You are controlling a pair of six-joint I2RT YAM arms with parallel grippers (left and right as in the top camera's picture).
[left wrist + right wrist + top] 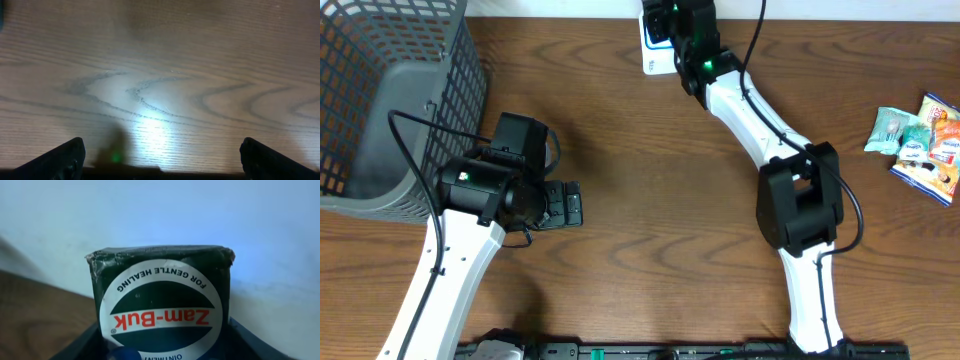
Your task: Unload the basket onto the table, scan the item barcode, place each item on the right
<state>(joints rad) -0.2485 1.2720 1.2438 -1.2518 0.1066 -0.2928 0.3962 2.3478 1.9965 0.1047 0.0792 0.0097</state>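
The item is a dark green box with a white oval label reading "Zam-Buk" (160, 300). It fills the right wrist view, and my right gripper (161, 347) is shut on it, with a finger on each side. Behind the box is a pale white-blue surface. Overhead, my right gripper (672, 22) is at the table's far edge, above a white scanner unit (652, 58); the box barely shows there. No barcode can be seen on the box. My left gripper (570, 205) hangs open over bare wood at centre left, and its wrist view shows the left gripper (162, 162) with nothing between its fingers.
A grey mesh basket (380, 100) stands at the far left, close behind the left arm. Several snack packets (920, 145) lie at the right edge. The wooden table (650, 200) stretches between the two arms.
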